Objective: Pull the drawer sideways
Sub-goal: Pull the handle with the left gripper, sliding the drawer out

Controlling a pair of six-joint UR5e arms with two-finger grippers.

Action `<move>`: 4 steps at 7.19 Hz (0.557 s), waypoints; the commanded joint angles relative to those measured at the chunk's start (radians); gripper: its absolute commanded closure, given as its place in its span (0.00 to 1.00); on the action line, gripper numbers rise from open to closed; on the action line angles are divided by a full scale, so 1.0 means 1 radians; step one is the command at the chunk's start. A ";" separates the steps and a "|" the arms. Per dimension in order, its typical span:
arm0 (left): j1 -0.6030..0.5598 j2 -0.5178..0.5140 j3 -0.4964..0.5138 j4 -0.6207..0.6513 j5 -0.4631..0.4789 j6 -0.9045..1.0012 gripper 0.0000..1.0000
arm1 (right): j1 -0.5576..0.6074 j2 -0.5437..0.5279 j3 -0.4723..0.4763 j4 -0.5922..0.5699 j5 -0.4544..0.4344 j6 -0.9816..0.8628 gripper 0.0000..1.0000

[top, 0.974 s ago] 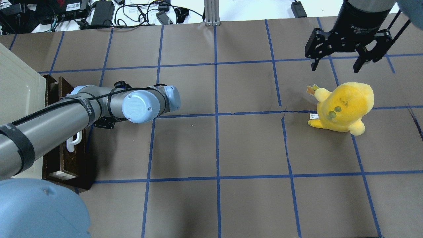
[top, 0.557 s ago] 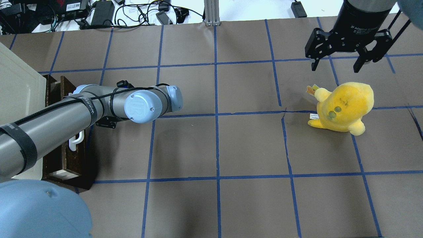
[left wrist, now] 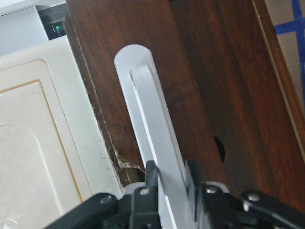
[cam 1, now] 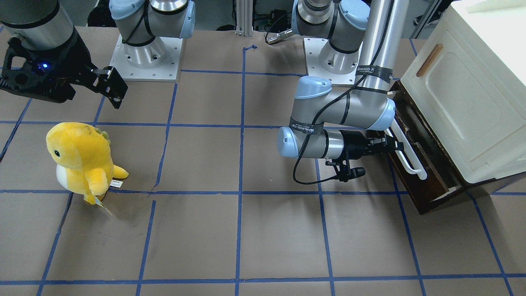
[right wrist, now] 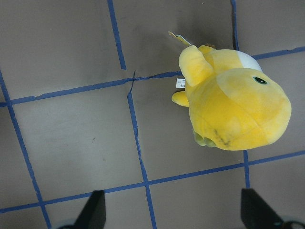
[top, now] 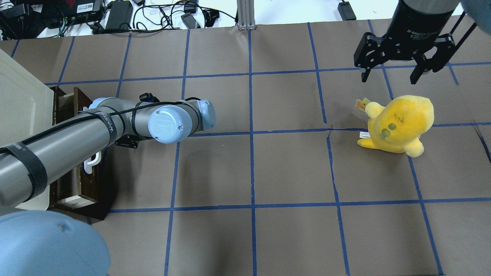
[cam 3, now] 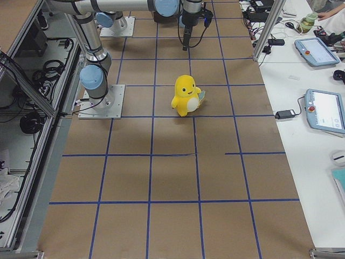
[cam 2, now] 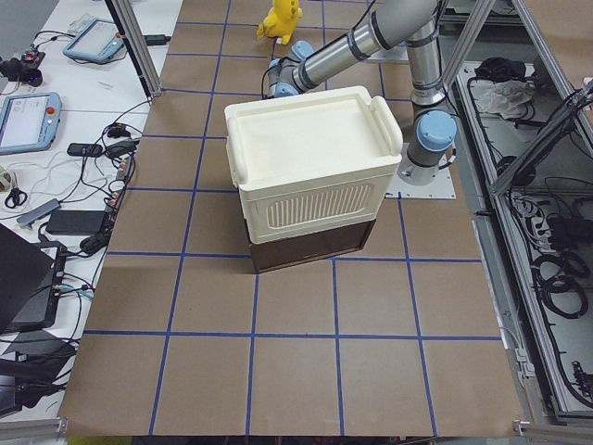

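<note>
The drawer (cam 1: pixel 411 185) has a dark brown front and sits under the cream cabinet, pulled partly out, with its pale interior showing in the overhead view (top: pixel 68 101). Its long white bar handle (cam 1: pixel 407 154) runs along the front. My left gripper (cam 1: pixel 392 146) is shut on this handle. The left wrist view shows both fingers clamped on the white bar (left wrist: pixel 143 95). In the overhead view the left arm hides the gripper. My right gripper (top: pixel 391 76) is open and empty, hovering far from the drawer.
The cream-white cabinet (cam 1: pixel 464 94) with a small wooden handle stands on top of the drawer at the table's left end. A yellow plush toy (top: pixel 399 122) stands under the right gripper. Cables and boxes lie beyond the far edge (top: pixel 115 15).
My left arm has moved right, away from the cabinet, and the drawer has slid out further with it. The right arm has not moved.
</note>
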 commanded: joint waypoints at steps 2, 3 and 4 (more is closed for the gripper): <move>-0.018 -0.002 0.007 0.001 0.001 0.008 0.76 | -0.001 0.000 0.000 0.000 0.000 0.000 0.00; -0.021 -0.002 0.008 0.001 0.001 0.008 0.76 | -0.001 0.000 0.000 0.002 0.000 0.000 0.00; -0.027 -0.002 0.008 0.001 0.001 0.010 0.76 | 0.000 0.000 0.000 0.000 0.000 0.000 0.00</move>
